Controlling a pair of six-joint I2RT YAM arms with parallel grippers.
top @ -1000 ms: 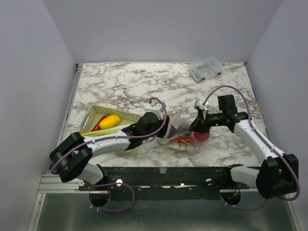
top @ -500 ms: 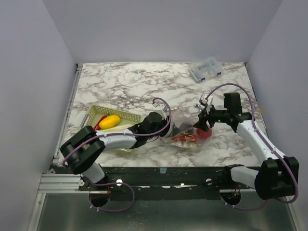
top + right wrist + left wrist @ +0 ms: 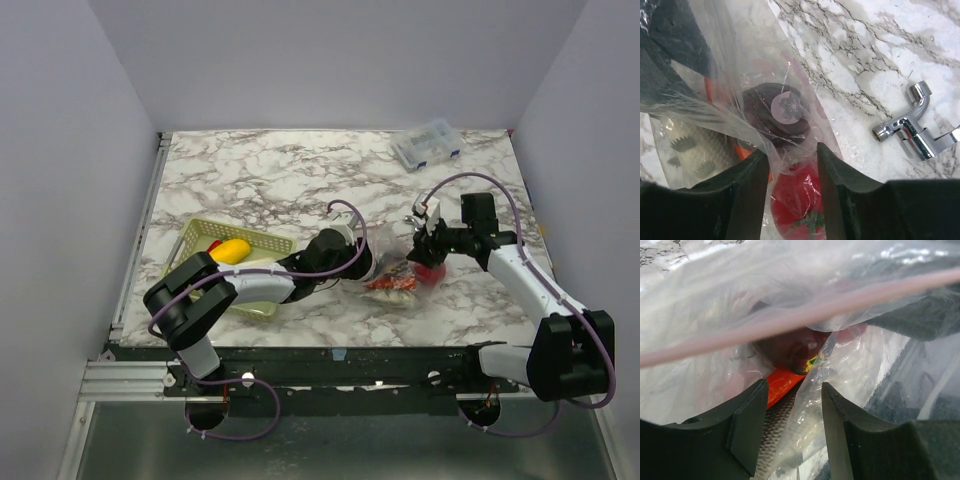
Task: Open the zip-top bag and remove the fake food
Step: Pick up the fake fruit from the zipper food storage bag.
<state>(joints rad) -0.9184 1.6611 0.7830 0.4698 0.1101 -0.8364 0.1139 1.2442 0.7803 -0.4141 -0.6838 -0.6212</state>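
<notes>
Leftmost, a green basket (image 3: 268,237) sits on the marble bench (image 3: 250,180) with a yellow piece (image 3: 232,250) and a red chili (image 3: 213,246) in it; the left arm lies across its near side.

Next comes the left pincer (image 3: 794,385), pushed up against the bag (image 3: 395,285), which lies crumpled on the bench between the two arms. Its fingers (image 3: 747,425) stand partly apart with a fold of clear film in the gap — whether they pinch it I cannot tell. The pink zip strip (image 3: 790,315) crosses just ahead of them, and behind it, inside the bag, a maroon ball (image 3: 790,347) sits above an orange carrot (image 3: 780,385).

From the other side, the ball carries a round pale sticker (image 3: 786,108) with a flower mark, and a pale piece (image 3: 690,150) printed with leaf shapes lies to its left. The right pincer (image 3: 791,150) straddles the bag's edge, a red fruit (image 3: 797,197) under the film between its parted fingers — gripped or merely bracketed, I cannot tell.

A chrome fitting (image 3: 910,127) shows against the marble just right of the bag. A clear box (image 3: 428,146) stands at the far right corner, well apart.
</notes>
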